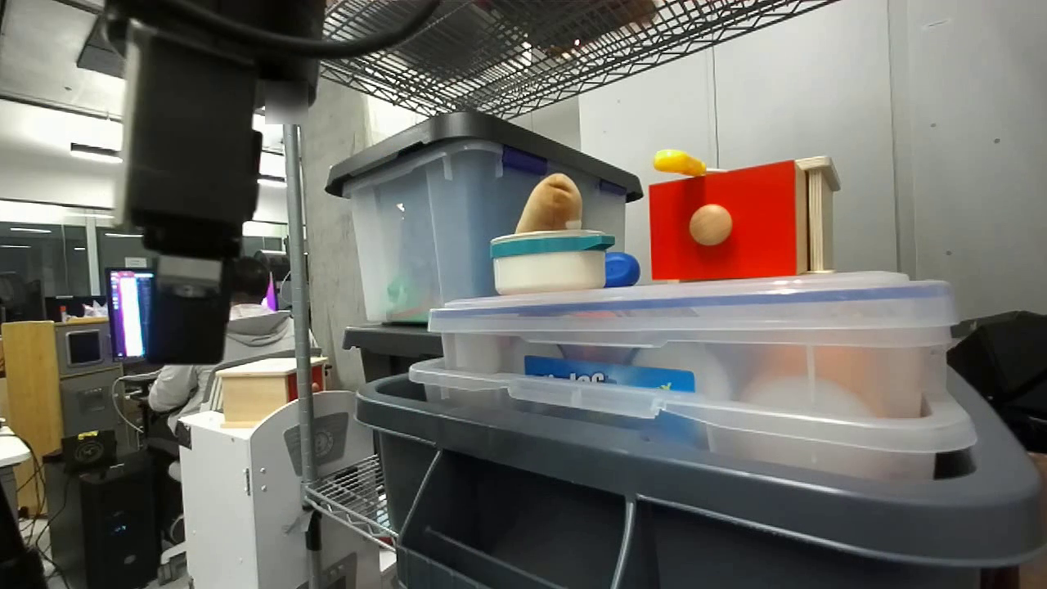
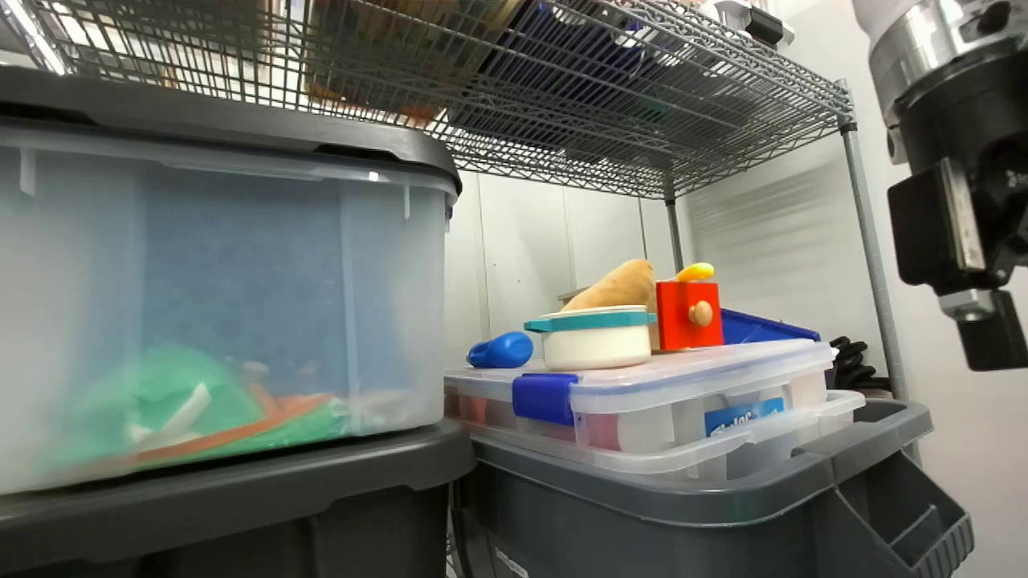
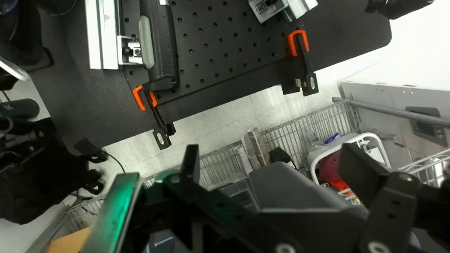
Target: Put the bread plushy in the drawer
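The bread plushy is a tan, round-ended loaf. It stands tilted up out of a white pot with a teal rim. It also shows above the pot in an exterior view. The drawer has a red front and a round pale knob, and it stands beside the pot; its front also shows in an exterior view. How far it is open is unclear. My gripper is open and empty, well apart from both, at the side of an exterior view. The wrist view shows neither plushy nor drawer.
Pot and drawer stand on a clear lidded bin over a dark grey tote. A yellow object lies on the drawer unit. A blue object is by the pot. A tall clear bin stands beside; a wire shelf hangs above.
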You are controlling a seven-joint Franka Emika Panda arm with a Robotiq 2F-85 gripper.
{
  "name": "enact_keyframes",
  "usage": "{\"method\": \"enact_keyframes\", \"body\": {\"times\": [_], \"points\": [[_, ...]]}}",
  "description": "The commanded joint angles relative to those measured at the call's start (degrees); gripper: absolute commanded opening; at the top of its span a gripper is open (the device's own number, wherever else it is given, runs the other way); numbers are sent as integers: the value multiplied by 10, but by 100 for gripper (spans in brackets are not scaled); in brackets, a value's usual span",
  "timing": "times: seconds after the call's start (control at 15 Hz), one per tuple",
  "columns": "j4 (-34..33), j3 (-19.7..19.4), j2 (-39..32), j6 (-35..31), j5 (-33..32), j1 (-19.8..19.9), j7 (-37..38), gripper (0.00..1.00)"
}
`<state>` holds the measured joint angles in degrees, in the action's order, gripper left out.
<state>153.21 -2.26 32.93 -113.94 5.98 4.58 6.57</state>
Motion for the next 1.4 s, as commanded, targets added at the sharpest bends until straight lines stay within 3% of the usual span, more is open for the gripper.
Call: {"method": "enact_keyframes", "body": {"times": [0.0,0.27,0.73,1.33], "points": [[-13,-5,-30,-52,1,-1,-17,100],[-17,-5,-47,-130,-1,-5,-34,100],[-70,-7,-73,-167,-3,-12,-66,100],[-175,0,-162,-253,3,-33,-88,100]]}}
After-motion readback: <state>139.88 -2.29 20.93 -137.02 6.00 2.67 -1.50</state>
